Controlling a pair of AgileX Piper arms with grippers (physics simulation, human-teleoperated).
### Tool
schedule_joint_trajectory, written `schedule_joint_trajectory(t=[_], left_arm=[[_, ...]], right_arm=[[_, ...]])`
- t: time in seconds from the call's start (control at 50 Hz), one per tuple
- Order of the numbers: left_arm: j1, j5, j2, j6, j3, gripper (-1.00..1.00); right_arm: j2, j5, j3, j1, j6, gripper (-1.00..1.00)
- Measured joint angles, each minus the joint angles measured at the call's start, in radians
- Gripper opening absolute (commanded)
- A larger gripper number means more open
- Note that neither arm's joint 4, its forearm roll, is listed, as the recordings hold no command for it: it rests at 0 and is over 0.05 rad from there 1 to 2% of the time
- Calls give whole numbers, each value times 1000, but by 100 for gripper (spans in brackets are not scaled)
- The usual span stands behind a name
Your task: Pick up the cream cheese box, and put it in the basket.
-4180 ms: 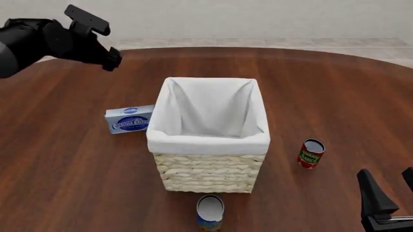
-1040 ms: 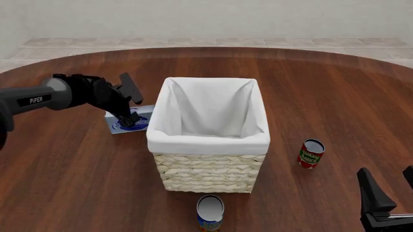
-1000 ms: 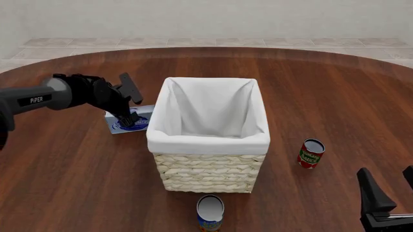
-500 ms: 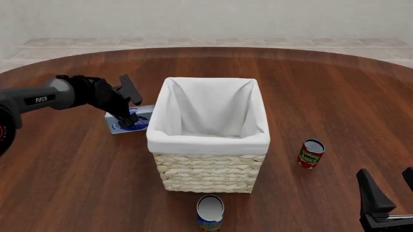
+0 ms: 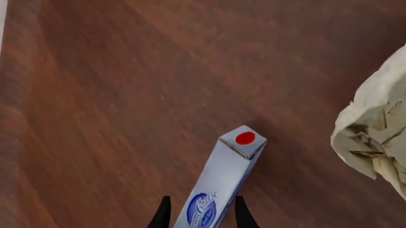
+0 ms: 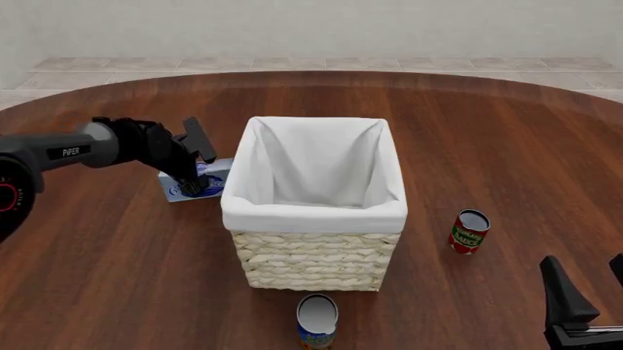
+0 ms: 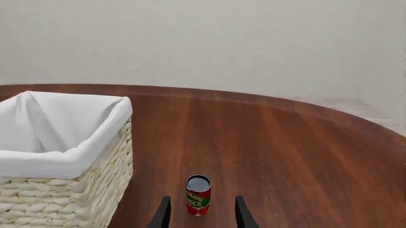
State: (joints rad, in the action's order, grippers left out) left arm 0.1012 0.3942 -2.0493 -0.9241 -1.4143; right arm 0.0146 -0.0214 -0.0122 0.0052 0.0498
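Note:
The cream cheese box lies on the table just left of the basket. It is pale blue-grey with a dark blue oval. In the left wrist view the box shows its red-spotted end pointing away from the camera. My left gripper is down at the box, open, with one finger on each side of it. A small gap shows beside one finger. The basket's white cloth rim is close by. My right gripper is open and empty at the near right.
A red can stands right of the basket and also shows in the right wrist view. A blue-orange can stands in front of the basket. The basket is tall beside the box.
The left arm came down from the far left to the box. In the last second it only shifted slightly. The box and the right arm have not moved.

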Motion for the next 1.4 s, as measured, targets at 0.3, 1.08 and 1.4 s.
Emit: schedule_joint_trajectory(t=[0.3,1.08,1.4], left_arm=[[-3,1,-20,-4,-17,100],[-18,22,-50,45,-91,-100],[-16,11,-23,128,-111,-100]], right_arm=[[-6,-8,-5,-2,4,100],[-11,-15,-16,-3,-1,100],[-12,-16,-19,-2,-3,100]])
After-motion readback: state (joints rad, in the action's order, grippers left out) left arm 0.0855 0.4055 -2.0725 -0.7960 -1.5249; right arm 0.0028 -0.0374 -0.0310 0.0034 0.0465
